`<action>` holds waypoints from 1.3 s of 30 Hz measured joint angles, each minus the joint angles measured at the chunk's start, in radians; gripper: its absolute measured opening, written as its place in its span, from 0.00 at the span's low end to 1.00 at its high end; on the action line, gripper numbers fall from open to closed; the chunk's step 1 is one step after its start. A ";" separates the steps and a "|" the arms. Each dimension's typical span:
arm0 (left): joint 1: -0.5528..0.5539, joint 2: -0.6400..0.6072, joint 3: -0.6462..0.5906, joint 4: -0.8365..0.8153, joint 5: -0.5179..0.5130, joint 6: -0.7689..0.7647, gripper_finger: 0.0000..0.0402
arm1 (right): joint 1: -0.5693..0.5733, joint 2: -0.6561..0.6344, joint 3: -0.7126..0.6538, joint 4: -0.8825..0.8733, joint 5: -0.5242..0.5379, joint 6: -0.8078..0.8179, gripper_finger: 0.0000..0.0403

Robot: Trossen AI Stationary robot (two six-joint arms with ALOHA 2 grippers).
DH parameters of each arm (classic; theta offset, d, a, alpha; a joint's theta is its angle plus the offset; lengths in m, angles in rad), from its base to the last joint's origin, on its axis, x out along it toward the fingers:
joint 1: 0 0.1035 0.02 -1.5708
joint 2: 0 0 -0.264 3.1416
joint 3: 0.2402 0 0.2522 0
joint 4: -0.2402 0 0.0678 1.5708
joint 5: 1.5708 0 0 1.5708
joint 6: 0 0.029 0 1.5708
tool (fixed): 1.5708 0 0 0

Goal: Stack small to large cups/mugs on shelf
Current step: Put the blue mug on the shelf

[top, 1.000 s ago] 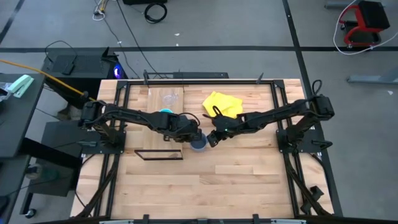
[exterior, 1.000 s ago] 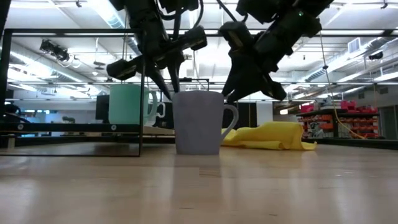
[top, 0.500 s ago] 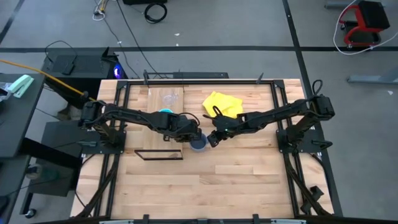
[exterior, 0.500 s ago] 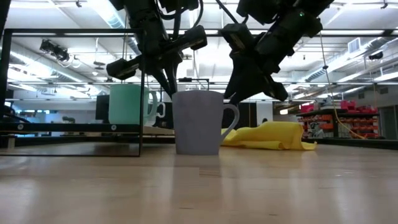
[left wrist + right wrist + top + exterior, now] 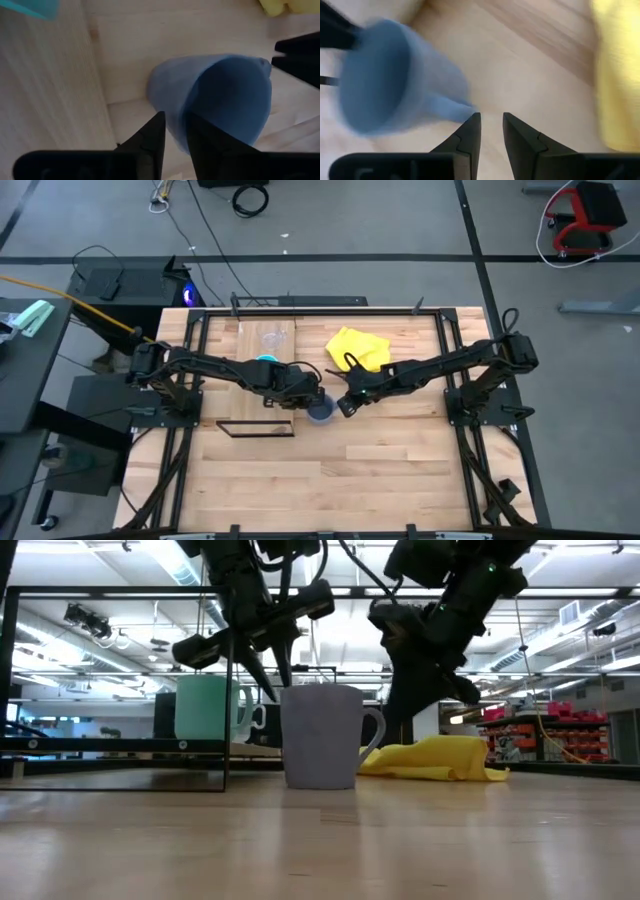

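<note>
The pale blue-grey mug (image 5: 319, 411) stands upright on the tabletop, its handle (image 5: 373, 730) toward my right gripper. My left gripper (image 5: 311, 399) is slightly open around its rim. My right gripper (image 5: 346, 406) is slightly open and empty, just off the handle's end (image 5: 451, 108). The cyan mug (image 5: 268, 361) and the clear glass cup (image 5: 272, 335) stand farther back on the shelf board (image 5: 250, 395), whose black frame (image 5: 256, 427) lies at its near end. My left gripper straddles the mug's rim wall (image 5: 176, 119) on the side away from the handle, with one finger (image 5: 153, 138) outside and the other (image 5: 206, 143) inside. The fingers come slanting down from the table's left. The mug stands upright with its base on the table.
A crumpled yellow cloth (image 5: 358, 347) lies behind my right gripper, toward the far right. The near half of the wooden tabletop (image 5: 340, 480) is bare. Black rails run along the table's edges.
My right gripper has drawn back from the mug's handle toward the table's right edge and a little downward. My left gripper stays around the rim, and the mug stays upright on the table.
</note>
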 joint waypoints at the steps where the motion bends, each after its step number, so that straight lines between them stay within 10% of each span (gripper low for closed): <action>1: 0.000 0.000 0.000 -0.002 0.000 0.000 0.22 | 0.000 0.002 -0.001 -0.020 0.011 0.000 0.22; 39: 0.000 0.053 -0.002 0.035 0.044 0.006 0.06 | 0.046 0.069 -0.001 0.054 0.032 -0.006 0.22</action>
